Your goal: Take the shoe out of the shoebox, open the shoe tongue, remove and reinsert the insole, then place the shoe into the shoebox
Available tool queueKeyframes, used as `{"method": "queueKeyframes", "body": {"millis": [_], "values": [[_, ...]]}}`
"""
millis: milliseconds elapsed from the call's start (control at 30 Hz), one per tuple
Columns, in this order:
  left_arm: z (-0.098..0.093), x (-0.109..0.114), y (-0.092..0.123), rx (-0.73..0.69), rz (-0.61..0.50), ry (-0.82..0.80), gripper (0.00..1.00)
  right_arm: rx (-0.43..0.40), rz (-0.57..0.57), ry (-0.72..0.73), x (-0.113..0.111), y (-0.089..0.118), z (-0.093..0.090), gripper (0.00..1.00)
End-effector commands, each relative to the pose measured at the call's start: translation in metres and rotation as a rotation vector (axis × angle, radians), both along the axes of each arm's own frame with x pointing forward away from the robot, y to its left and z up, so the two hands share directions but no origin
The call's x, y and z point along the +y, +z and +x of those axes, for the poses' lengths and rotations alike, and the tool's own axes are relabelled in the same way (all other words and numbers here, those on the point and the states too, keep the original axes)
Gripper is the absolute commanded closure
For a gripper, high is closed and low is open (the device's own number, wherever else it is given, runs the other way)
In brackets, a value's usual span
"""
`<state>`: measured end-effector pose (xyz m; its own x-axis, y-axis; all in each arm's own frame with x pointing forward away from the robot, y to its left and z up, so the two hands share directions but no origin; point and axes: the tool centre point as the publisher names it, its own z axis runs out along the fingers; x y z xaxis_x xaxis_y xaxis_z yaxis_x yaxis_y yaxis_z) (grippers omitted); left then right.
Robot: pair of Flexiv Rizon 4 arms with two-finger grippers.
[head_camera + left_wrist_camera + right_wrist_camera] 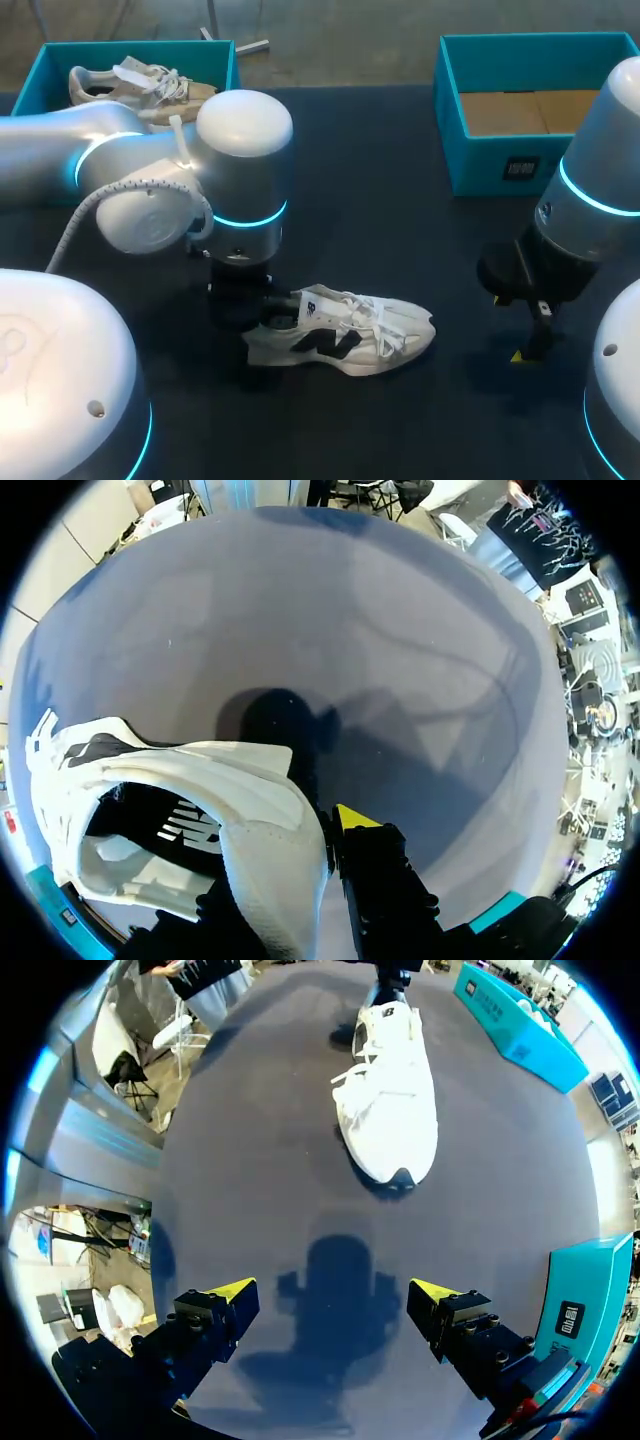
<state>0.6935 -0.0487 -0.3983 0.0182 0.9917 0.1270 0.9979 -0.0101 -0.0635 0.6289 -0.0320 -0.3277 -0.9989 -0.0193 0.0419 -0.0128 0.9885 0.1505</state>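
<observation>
white shoe [345,335] is standing on its sole on the dark worktop [400,230], out of both boxes, toe towards my right arm and heel under my left tool [243,303]. from the left wrist i see the left tool [285,855] closed on the heel wall: one yellow fingertip [352,816] presses the outside and the other finger sits down inside the shoe opening. my right tool [333,1298] is spread wide with nothing in it, hanging over bare worktop, with the shoe's toe [392,1172] ahead of it and well apart. the left shoebox [40,75] at the back holds a beige shoe [140,85]; the right shoebox [500,160] shows only its cardboard floor.
</observation>
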Motion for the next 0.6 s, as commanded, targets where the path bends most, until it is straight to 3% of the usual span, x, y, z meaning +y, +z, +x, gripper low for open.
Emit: {"method": "queueKeyframes", "body": {"millis": [33,233,300,400,533,600], "values": [[0.0008,-0.0001,-0.0010,0.001,0.001,0.001,1.00,-0.002,-0.001,-0.001,0.0002,-0.0013,-0.0010,0.00],[0.0006,0.0001,0.0000,0.002,0.005,-0.005,0.98,-0.002,-0.001,-0.001,0.0002,-0.0013,-0.0010,0.00],[0.0005,-0.0003,0.0014,0.002,0.003,-0.009,0.76,-0.002,-0.001,-0.001,0.0002,-0.0013,-0.0010,0.00],[0.0004,-0.0012,0.0032,-0.001,0.000,-0.013,0.65,-0.002,-0.001,-0.001,0.0002,-0.0013,-0.0010,0.00],[-0.0001,-0.0019,0.0062,-0.004,-0.007,-0.016,0.34,-0.002,-0.001,-0.001,0.0002,-0.0013,-0.0010,0.00],[0.0000,-0.0021,0.0066,-0.005,-0.010,-0.016,0.27,-0.002,-0.001,-0.001,0.0002,-0.0013,-0.0010,0.00]]}}
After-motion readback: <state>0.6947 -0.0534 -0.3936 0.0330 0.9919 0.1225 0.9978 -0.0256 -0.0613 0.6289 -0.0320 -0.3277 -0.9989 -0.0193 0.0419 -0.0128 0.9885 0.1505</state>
